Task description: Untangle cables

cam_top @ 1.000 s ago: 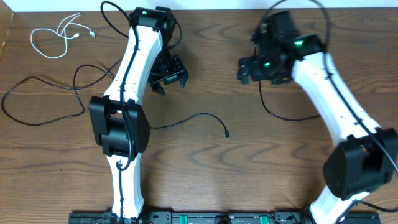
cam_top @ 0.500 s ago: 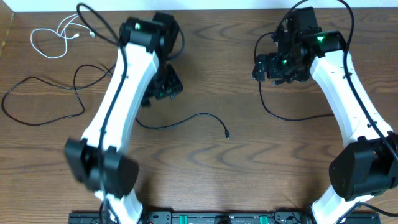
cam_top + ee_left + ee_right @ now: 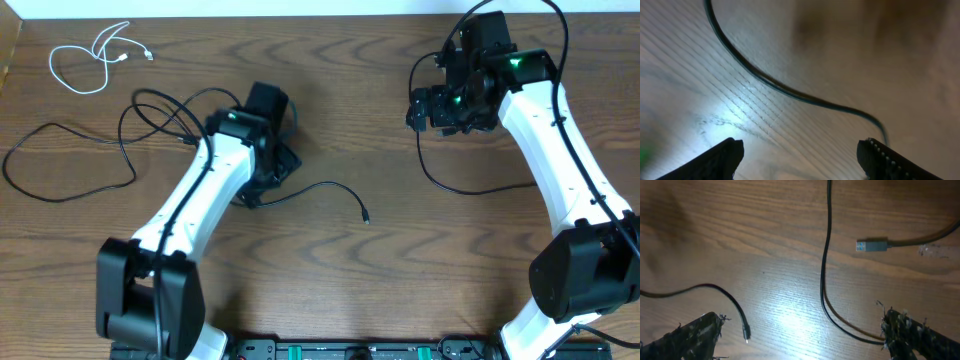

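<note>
A short white cable [image 3: 85,60] lies coiled at the far left corner. One black cable [image 3: 60,170] loops across the left side. Its thin strand [image 3: 320,186] runs right to a small plug [image 3: 366,218]. My left gripper [image 3: 262,185] hovers low over that strand, open. The strand [image 3: 790,92] curves ahead of the empty fingers [image 3: 725,155]. My right gripper [image 3: 425,110] hangs open at the back right. Below it lie a black cable [image 3: 827,255], a grey plug [image 3: 872,245] and a small plug tip [image 3: 746,330].
A black loop [image 3: 455,186] rests on the wood beside the right arm [image 3: 560,170]. The left arm [image 3: 190,215] stretches diagonally over the middle left. Thick black wires arch off both arms. The table's left edge [image 3: 8,60] is close to the white cable.
My left arm has swung down toward the front, bringing its gripper low over the black strand with jaws wider. The right arm shifted back and right a second ago, then held still.
</note>
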{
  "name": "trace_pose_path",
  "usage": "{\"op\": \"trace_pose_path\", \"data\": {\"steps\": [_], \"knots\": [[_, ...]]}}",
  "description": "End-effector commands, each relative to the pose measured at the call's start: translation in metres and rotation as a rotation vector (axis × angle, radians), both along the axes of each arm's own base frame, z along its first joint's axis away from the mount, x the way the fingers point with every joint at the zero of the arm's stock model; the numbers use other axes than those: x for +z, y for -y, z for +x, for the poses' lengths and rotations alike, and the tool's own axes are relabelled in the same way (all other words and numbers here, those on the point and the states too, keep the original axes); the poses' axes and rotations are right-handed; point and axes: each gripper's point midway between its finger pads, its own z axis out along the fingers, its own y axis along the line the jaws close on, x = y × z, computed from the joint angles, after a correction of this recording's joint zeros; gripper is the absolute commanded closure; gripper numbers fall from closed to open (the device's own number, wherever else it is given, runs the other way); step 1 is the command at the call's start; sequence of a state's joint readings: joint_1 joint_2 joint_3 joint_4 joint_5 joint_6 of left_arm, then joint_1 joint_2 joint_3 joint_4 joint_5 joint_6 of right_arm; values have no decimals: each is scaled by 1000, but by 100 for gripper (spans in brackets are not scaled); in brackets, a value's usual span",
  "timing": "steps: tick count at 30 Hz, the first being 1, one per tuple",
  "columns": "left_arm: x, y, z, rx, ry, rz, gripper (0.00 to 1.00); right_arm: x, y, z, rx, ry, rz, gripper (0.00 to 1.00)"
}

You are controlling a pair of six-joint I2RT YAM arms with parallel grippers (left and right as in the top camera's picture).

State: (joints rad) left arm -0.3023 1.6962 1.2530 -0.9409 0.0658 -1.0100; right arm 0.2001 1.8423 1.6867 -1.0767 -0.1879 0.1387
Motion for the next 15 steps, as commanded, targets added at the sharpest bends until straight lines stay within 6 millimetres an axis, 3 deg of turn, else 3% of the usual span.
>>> {"op": "trace_pose_path", "data": {"steps": [1,9,15], "knots": [[-20,2,-8,42,-42,-20,22,10,-3,0,22,26,5,1],[-49,11,11,30,41,-40,27,10,-3,0,22,26,5,1],[-68,11,5,142,-3,-18,33,10,-3,0,22,24,5,1]]}}
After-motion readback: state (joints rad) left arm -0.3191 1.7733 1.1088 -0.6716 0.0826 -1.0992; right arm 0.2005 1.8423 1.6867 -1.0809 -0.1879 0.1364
